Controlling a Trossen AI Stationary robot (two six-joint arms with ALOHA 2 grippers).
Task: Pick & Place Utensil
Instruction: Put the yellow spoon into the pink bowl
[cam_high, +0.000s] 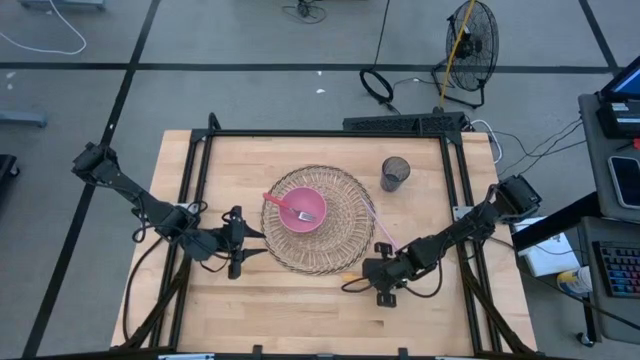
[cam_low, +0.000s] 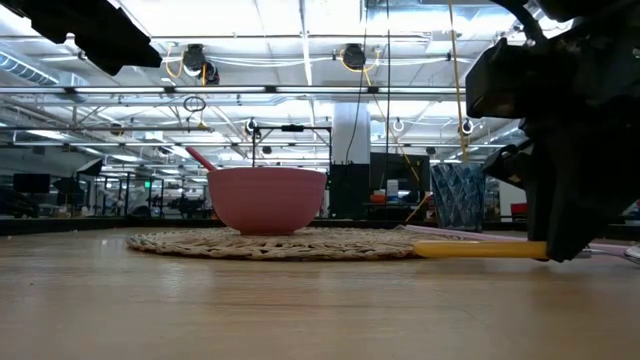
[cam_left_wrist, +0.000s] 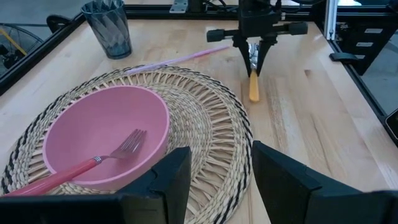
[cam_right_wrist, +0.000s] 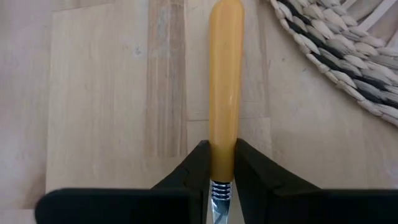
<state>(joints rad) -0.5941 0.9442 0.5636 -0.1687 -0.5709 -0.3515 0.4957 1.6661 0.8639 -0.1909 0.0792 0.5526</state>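
Yellow-handled utensil (cam_right_wrist: 224, 81): flat on worktop (cam_high: 300, 300), clamped near its metal neck by right tool (cam_right_wrist: 217, 163). Left tool (cam_left_wrist: 214, 171) open, idle. Risk: off-centre grip; handle may pivot or slip when lifted.

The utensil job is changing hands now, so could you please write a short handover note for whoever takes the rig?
Right gripper: shut on the yellow-handled utensil, which lies on the table beside the woven mat.
Left gripper: open, empty, waiting at the mat's other side.
Done: pink fork is in the pink bowl.
Left: lift and place the yellow utensil; a pink straw-like stick lies near the dark cup.
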